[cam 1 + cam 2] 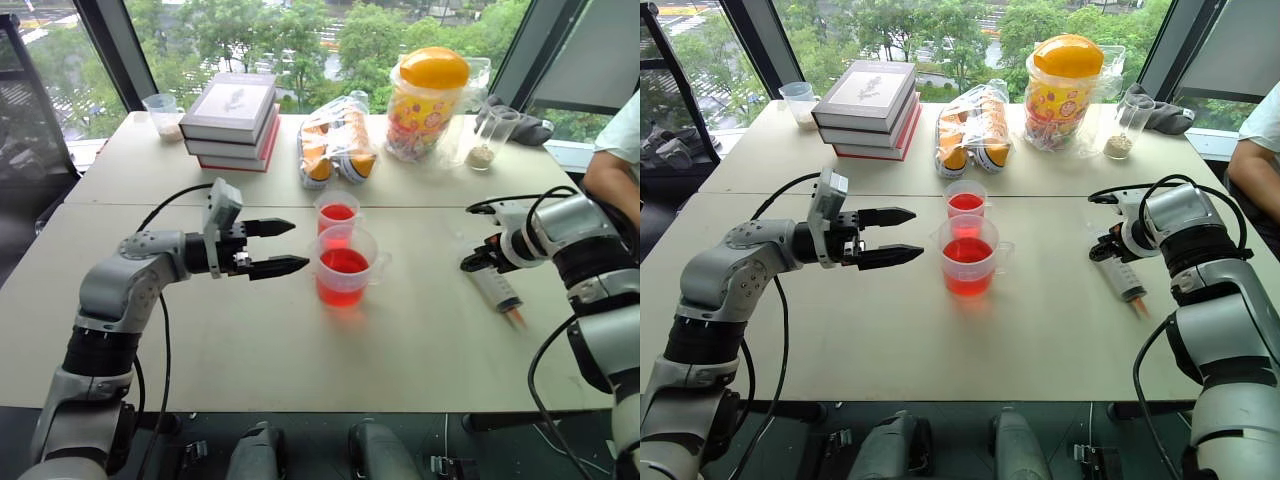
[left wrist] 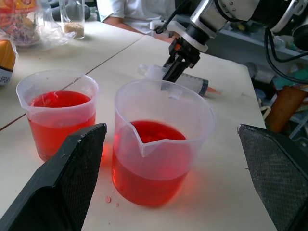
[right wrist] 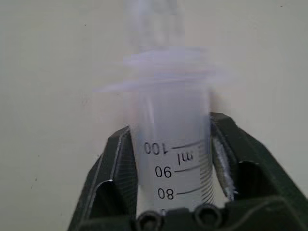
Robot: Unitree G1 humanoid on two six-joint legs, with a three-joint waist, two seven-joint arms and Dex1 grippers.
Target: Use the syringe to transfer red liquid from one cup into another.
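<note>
While your right gripper (image 3: 168, 159) clamps its two black fingers against the sides of the syringe (image 1: 495, 289), the barrel sits between them near the flange end, its printed scale facing the wrist camera. The syringe lies flat on the table (image 1: 420, 350), with its orange-red tip (image 1: 516, 318) pointing toward you, away from the gripper.

Well to the left of that gripper, across bare tabletop, stand the two cups of red liquid (image 1: 343, 262). The wider cup (image 1: 344, 266) is the one closer to you; the narrower cup (image 1: 337, 216) stands just behind it, and whether their rims touch you cannot tell.

Your left gripper (image 1: 283, 247) hovers level just left of the wider cup, fingers spread fully apart and holding nothing, tips pointing at the cup's side without touching it.

Farther out, beyond the cups, you have a stack of books (image 1: 233, 119), a clear bag of orange items (image 1: 335, 145), a yellow-lidded jar (image 1: 427, 103) and two clear cups with beige powder (image 1: 164, 116). A person's arm (image 1: 612, 175) rests at the table's right edge.
</note>
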